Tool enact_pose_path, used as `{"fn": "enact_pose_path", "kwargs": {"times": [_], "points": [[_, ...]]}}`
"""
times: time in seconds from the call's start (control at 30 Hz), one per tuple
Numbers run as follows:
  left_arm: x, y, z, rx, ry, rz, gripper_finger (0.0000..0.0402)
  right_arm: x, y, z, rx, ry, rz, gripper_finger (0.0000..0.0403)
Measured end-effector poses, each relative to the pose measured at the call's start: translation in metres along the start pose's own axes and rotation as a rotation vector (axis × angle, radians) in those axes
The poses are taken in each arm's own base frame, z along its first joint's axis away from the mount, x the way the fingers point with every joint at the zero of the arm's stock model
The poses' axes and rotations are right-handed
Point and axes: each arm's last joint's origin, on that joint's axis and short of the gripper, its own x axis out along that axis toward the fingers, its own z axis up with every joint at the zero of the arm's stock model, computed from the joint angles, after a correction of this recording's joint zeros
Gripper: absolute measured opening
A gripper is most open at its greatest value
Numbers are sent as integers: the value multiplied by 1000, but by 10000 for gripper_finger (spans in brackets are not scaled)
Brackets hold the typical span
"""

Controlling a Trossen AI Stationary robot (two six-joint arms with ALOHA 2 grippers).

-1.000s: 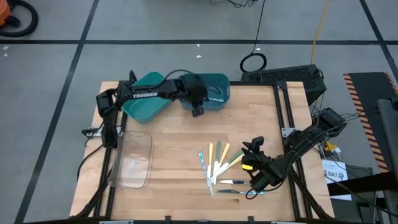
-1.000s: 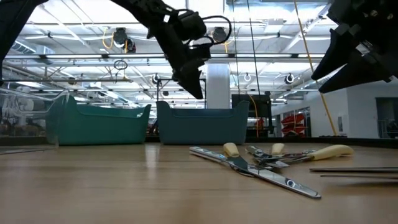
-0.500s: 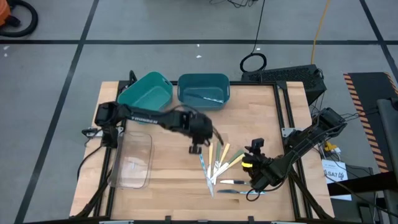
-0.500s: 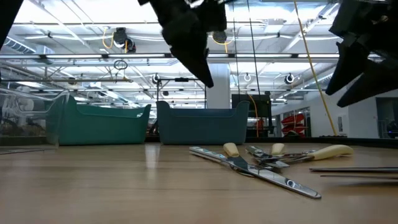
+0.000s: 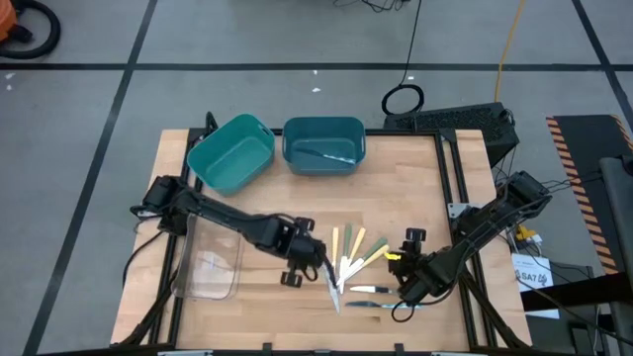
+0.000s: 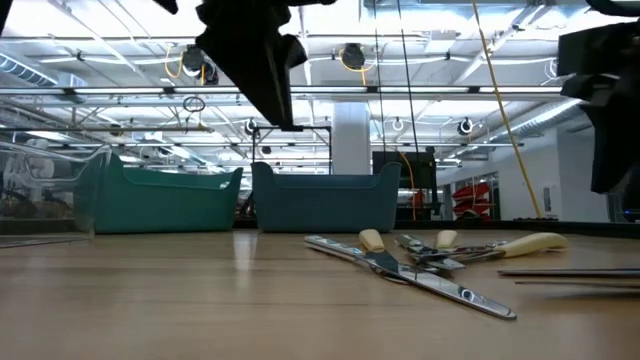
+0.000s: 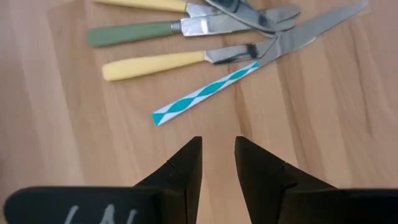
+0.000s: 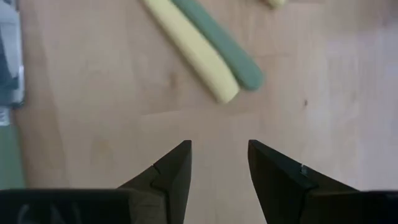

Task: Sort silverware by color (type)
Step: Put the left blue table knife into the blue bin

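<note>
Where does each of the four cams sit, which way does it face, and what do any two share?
High: above the table, facing straight down; shows both arms, left hand, right hand, the silverware pile, two teal bins.
Low: at tabletop height, facing level across the table to the room; arms hang in from above.
Left wrist: on the left arm, facing down past its open fingers at a teal-and-white patterned handle.
Right wrist: on the right arm, past its open fingers at a yellow handle beside a green handle.
Shared: high and low both show pile and bins.
</note>
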Motion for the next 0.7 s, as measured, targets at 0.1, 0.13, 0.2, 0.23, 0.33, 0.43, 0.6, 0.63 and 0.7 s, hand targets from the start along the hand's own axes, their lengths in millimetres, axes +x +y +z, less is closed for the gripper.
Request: {"fn": "enact_pose_path", "kwargs": {"times": [0.1,0.13,0.2,0.23,0.33,0.43,0.6,0.63,0.7], "points": [[-1,-6,-1,6,4,4,114,-1,3,-1,-17,-15,14,153],[-1,-7,-1,8,1,4,123,-2,4,-1,-28,-19,18,153],[1,-8,0,10,-2,8,146,-2,6,-1,-36,-28,27,153],[4,-8,1,16,-7,18,162,-2,6,-1,-36,-30,28,153],[13,-11,2,75,7,27,209,-2,7,0,-22,-36,37,153],[25,-12,4,158,0,54,243,-3,8,-1,-7,-21,57,153],[49,-15,7,255,7,73,254,-3,8,-1,-14,-20,60,153],[52,-15,7,267,11,78,255,-3,8,-1,-29,-21,59,153],[57,-15,6,278,27,103,255,-2,7,0,-53,-23,57,153]]}}
